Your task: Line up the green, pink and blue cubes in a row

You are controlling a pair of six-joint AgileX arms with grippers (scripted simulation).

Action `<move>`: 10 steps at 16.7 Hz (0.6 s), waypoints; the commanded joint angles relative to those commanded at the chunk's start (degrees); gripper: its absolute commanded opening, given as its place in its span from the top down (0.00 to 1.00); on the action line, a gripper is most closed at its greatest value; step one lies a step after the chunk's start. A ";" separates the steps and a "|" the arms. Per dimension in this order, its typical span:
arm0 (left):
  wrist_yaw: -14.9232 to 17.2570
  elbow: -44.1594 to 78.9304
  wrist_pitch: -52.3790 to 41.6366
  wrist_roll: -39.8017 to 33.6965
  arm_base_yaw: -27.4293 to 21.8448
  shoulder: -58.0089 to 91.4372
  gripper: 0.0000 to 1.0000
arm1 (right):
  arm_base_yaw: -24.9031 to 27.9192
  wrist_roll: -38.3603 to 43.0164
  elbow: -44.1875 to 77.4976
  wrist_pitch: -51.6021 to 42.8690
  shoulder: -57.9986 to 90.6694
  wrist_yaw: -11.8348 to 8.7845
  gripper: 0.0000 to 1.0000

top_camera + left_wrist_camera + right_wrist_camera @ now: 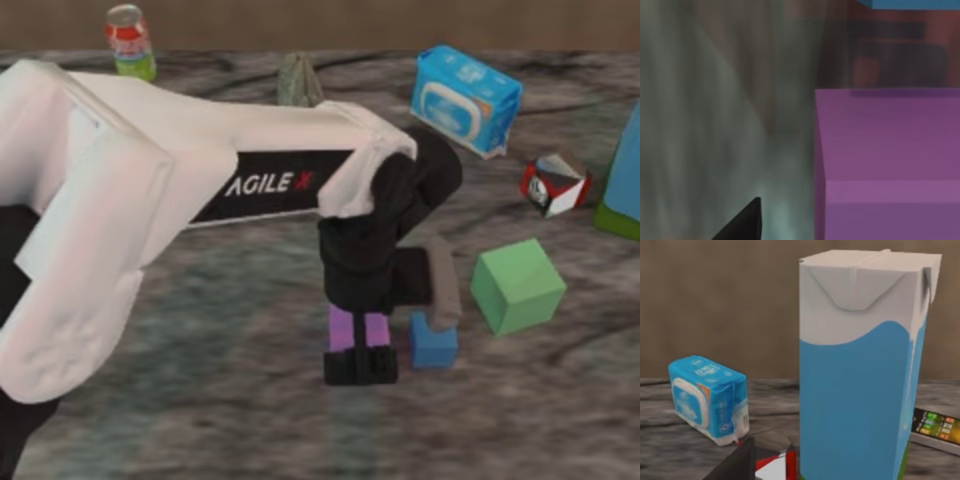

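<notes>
1. Grey, marbled table top point(200, 400) fills the top view, with a brown wall band along its far edge at twelve o'clock.
2. My left arm point(150, 200), white with an AGILEX label, reaches from nine o'clock across to the middle of the table.
3. The left gripper point(360, 350) points down at the centre, slightly toward six o'clock, and its dark fingers point(345, 365) sit on either side of the pink cube point(342, 325), open, with a gap between one finger and the cube; only strips of pink show between them.
4. In the left wrist view the pink cube fills most of the frame's right half close up, and one black fingertip shows beside it.
5. The blue cube point(433, 342) rests on the table just beside the pink cube, on its three o'clock side; I cannot tell whether the two touch.
6. The green cube point(518, 286) stands near the blue cube, toward its two o'clock, with a gap between them.
7. A blue-and-white soft packet point(466, 98) lies at one o'clock, and a small red, white and black box point(553, 186) lies at three o'clock of centre.
8. A blue-and-white carton point(860, 365) stands at the table's right edge, close before the right wrist camera.
9. A red-and-green can point(130, 40) stands at eleven o'clock.
10. My right arm is out of the top view; whether its pincer is open or closed I cannot tell.
</notes>
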 joint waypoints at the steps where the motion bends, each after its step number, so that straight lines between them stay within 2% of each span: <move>1: 0.00 0.00 0.00 0.00 0.00 0.00 0.00 | 0.00 0.00 0.00 0.00 0.00 0.00 0.00; 5: 0.02 1.97 -2.37 0.05 0.26 -0.66 0.00 | 0.00 0.00 0.00 0.00 0.00 0.00 0.00; 10: -0.03 8.47 -12.57 -0.07 1.07 -3.79 0.00 | 0.00 0.00 0.00 0.00 0.00 0.00 0.00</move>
